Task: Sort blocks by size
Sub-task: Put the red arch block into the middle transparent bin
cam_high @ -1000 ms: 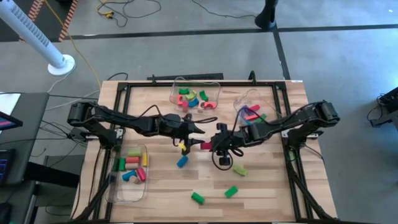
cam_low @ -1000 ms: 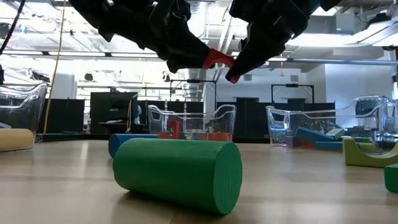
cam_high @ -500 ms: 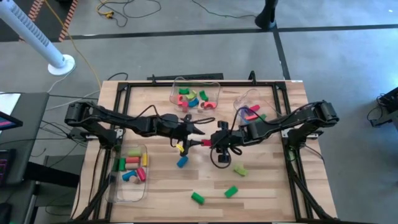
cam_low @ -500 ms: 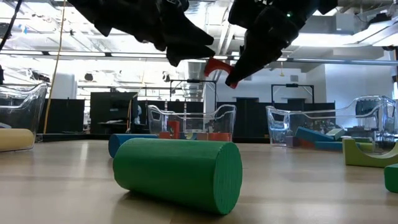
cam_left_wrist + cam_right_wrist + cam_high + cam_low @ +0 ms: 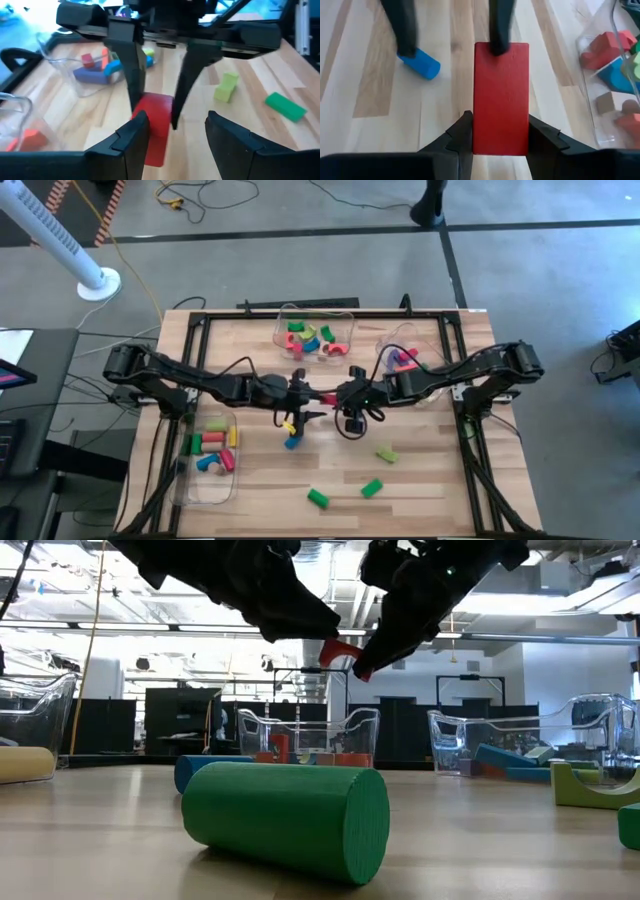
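Robot lab: framed bench (image 5: 200,322), concrete floor (image 5: 330,265)

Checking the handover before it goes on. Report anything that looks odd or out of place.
One thing: the red block hangs above mid-table between both arms. The right gripper clamps one end while the left gripper has open fingers around the other. Loose blocks on the table are unsorted, not spilled.

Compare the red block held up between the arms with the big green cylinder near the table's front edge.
The red arch-shaped block is off the table, gripped by the right gripper; the green cylinder lies on its side on the wooden table. The red block has a curved hollow in one side; the green cylinder is round with a flat end. Neither is in a bin yet.
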Action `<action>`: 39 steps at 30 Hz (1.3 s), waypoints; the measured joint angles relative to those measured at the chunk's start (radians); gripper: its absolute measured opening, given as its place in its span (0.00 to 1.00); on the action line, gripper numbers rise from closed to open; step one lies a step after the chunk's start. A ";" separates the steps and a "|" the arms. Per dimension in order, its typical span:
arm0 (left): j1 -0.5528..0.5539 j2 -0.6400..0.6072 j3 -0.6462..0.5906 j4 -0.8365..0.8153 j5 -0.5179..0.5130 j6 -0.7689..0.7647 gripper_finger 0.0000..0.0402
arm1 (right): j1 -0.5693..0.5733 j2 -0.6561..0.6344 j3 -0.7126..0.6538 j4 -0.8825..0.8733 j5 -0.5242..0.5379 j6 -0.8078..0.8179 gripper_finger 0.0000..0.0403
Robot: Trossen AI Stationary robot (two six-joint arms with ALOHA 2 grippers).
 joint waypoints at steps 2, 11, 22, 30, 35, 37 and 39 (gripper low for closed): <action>-0.001 0.000 0.000 0.010 -0.010 0.012 0.47 | 0.000 0.000 0.000 0.003 -0.007 0.003 0.40; -0.026 0.000 0.000 0.031 -0.019 0.077 0.50 | 0.023 -0.002 0.000 0.030 -0.038 0.004 0.40; -0.022 0.002 -0.001 -0.003 -0.012 0.031 0.67 | 0.023 -0.002 0.000 0.051 -0.037 0.000 0.40; -0.023 0.002 -0.001 0.004 -0.029 0.049 0.52 | 0.028 -0.002 0.000 0.049 -0.034 0.003 0.40; -0.023 0.002 -0.001 0.006 -0.028 0.087 0.36 | 0.028 -0.002 0.000 0.048 -0.033 0.002 0.41; -0.023 0.002 -0.001 0.006 -0.026 0.093 0.31 | 0.028 -0.002 0.000 0.046 -0.031 0.000 0.43; -0.023 0.002 -0.001 0.006 -0.027 0.098 0.31 | 0.028 -0.002 0.000 0.047 -0.031 0.002 0.44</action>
